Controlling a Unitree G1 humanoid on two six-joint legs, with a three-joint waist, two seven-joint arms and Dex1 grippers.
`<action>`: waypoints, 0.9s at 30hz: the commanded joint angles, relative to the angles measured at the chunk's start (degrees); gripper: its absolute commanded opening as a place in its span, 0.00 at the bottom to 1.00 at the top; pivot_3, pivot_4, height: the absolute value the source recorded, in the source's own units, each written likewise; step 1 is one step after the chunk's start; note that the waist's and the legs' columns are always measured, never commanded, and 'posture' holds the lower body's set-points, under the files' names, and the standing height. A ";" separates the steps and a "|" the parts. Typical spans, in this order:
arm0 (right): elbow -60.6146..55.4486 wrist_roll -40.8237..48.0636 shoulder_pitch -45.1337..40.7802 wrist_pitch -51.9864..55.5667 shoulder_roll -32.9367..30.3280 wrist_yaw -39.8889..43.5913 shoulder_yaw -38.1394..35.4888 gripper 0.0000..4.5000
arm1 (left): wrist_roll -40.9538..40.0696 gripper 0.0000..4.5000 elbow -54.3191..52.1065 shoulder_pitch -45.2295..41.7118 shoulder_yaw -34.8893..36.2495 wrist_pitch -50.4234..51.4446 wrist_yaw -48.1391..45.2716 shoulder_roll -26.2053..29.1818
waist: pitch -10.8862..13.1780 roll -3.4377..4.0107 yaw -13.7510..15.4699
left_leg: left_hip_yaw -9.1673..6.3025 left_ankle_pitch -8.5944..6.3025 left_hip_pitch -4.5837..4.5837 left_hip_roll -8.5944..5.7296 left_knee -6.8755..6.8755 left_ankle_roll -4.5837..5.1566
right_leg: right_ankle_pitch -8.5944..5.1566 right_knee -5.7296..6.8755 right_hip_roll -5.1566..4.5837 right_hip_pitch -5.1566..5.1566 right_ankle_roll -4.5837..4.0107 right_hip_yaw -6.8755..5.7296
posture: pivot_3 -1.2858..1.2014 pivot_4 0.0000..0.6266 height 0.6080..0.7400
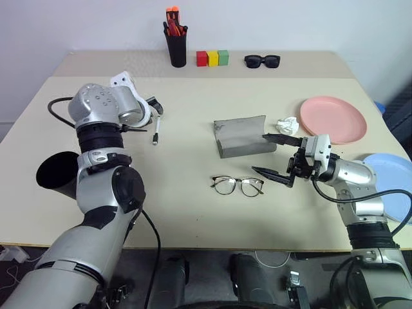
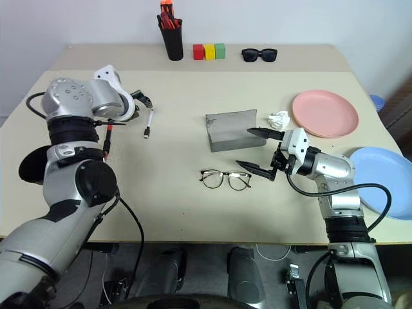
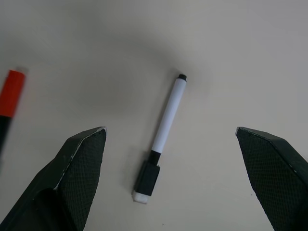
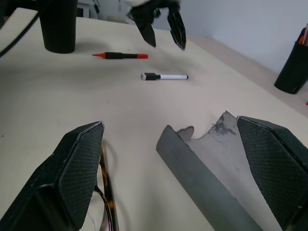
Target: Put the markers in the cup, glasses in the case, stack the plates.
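Item 1, nearest the camera: wire-framed glasses (image 1: 237, 185), lower centre of the head view, flat on the table (image 1: 187, 219), folded, outside the case. The right gripper (image 1: 277, 157) stands just to their right, released and wide, holding nothing. Risk: the thin frame lies flush on the table; fingers closing from the side may push it away or pinch a lens rather than lift it.

Item 2, far left, mid-height: black cup (image 1: 58, 172), at the table's left edge, partly hidden behind the left arm. Contents cannot be told. Risk: a marker dropped from a height or off-centre may miss the mouth; the arm itself may nudge the cup off the edge.

Item 3, upper left: left gripper (image 3: 173, 159), released, poised over the white marker (image 3: 163, 132), which lies between its fingers. The red-ended marker (image 2: 107, 140) lies just beside. Risk: a round pen may roll from an off-centre pinch.

Item 4, top centre: pen holder (image 1: 176, 46), holding red-orange pens.

Item 5, centre: grey case (image 1: 241, 136), lid raised, interior apparently empty.

Item 6, right: pink plate (image 1: 333, 118) and blue plate (image 1: 393, 187), apart, unstacked, both bare.
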 commanded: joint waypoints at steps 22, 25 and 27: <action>-1.95 0.59 -0.20 -0.10 0.47 -2.82 -0.51 1.00 | 4.70 0.09 24.15 -6.93 -2.89 -11.68 -6.60 3.52 | 0.03 -0.05 -0.03 | 0.00 0.01 -0.01 -0.01 0.00 -0.02 | 0.00 0.35 -0.01 -0.14 0.02 0.00 | 0.52 0.24 1.00; -0.75 0.19 -1.11 -0.60 0.92 -2.97 -0.27 1.00 | 4.19 0.09 20.88 -6.45 -3.28 -9.01 -7.51 3.26 | 0.06 -0.09 -0.13 | -0.01 0.02 0.00 -0.01 -0.01 -0.02 | 0.00 0.37 -0.01 -0.16 0.02 0.00 | 0.52 0.24 1.00; -0.04 -0.03 -1.47 -1.04 1.25 -3.05 -0.14 1.00 | 3.39 0.09 14.06 -5.06 -4.90 -5.17 -10.20 2.19 | 0.10 -0.13 -0.18 | -0.01 0.02 -0.01 -0.01 -0.01 -0.02 | 0.00 0.39 -0.01 -0.18 0.02 0.01 | 0.52 0.24 1.00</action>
